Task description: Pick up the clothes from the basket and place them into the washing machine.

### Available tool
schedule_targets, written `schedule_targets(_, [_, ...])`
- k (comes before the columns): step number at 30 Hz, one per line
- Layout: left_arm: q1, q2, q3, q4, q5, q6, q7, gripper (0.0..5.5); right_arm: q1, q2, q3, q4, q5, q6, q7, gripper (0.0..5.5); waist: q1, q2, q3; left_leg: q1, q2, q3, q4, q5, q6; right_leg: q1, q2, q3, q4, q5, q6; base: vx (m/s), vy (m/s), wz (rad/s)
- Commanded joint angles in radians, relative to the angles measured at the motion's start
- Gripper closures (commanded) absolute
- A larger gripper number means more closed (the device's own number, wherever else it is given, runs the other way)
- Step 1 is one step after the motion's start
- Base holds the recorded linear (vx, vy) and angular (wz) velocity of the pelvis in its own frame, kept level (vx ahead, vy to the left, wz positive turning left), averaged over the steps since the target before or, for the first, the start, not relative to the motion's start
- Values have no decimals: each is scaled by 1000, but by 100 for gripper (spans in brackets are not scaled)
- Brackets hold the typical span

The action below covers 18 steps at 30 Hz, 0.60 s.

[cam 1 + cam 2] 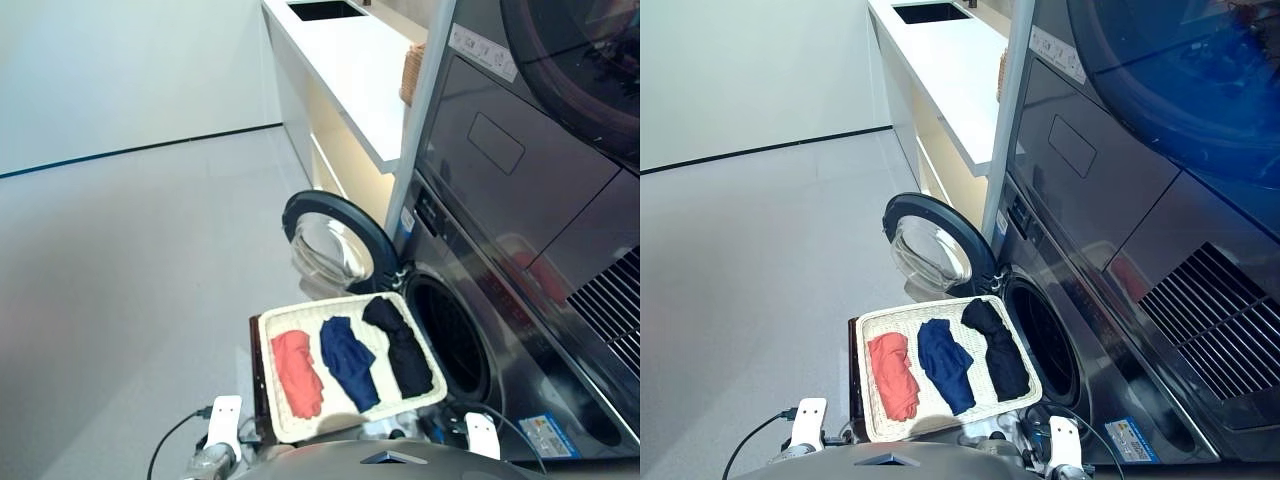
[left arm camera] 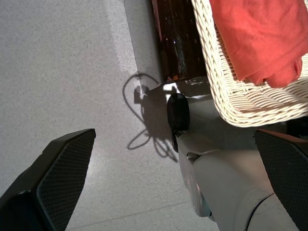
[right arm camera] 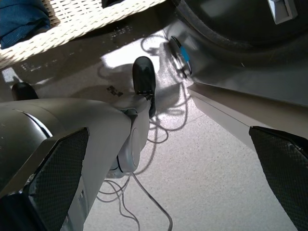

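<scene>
Left gripper (image 2: pixel 173 183) hung low with its two black fingers (image 2: pixel 57 178) spread wide, nothing between them, bare grey floor (image 2: pixel 72 72) beneath; the near corner of the wicker basket (image 2: pixel 226 96) sat just beyond its reach. Right gripper (image 3: pixel 168 183) likewise splayed and empty, over floor strewn with thin cable (image 3: pixel 144 192), close to the lower front of the washing machine (image 1: pixel 520 330). Basket (image 1: pixel 300 425) stood in front of the machine, one short end up against the drum opening (image 1: pixel 450 335), the other, dark-edged, toward open floor. Inside lay all three garments side by side, none overlapping: coral-red garment (image 1: pixel 297 372) nearest the dark-edged end, navy blue garment (image 1: pixel 349 362) in the middle, black garment (image 1: pixel 400 345) at the end by the drum. Porthole door (image 1: pixel 335 245) stood swung fully open beyond the basket's far long edge. A white counter (image 1: pixel 350 60) ran alongside the stacked appliances; the upper appliance (image 1: pixel 590 60) with its own round door sat above.
</scene>
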Motion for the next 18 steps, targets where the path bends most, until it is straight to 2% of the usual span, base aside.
schedule_targets(1, [-76, -13, -9, 68, 22, 7, -11, 0, -88, -23, 11, -25, -31, -8, 6, 0, 10, 14, 83, 75, 17, 54, 6, -63, -23, 43, -11, -28, 11, -44, 23, 0, 0, 0])
schedule_targets(5, [-75, -7, -12, 65, 30, 10, -17, 0, -85, -29, 13, -34, -31, -5, 11, 0, 8, 16, 81, 75, 18, 57, 6, -62, -23, 42, -10, -28, 12, -44, 23, 0, 0, 0])
schedule_targets(12, [-93, 3, -40, 22, 48, -10, 16, 0, -88, -39, 12, -56, -43, -17, -15, 0, 2, 17, 92, 73, 22, 53, 6, -58, -23, 33, -5, -27, 37, -55, 18, 0, 0, 0])
schedule_targets(18, [-129, -25, -62, -102, -55, -39, 78, 0, -105, -35, 11, -133, -34, -45, -73, 0, 1, 26, 111, 70, 21, 47, 6, -53, -23, 28, -5, -33, 50, -61, 18, 0, 0, 0])
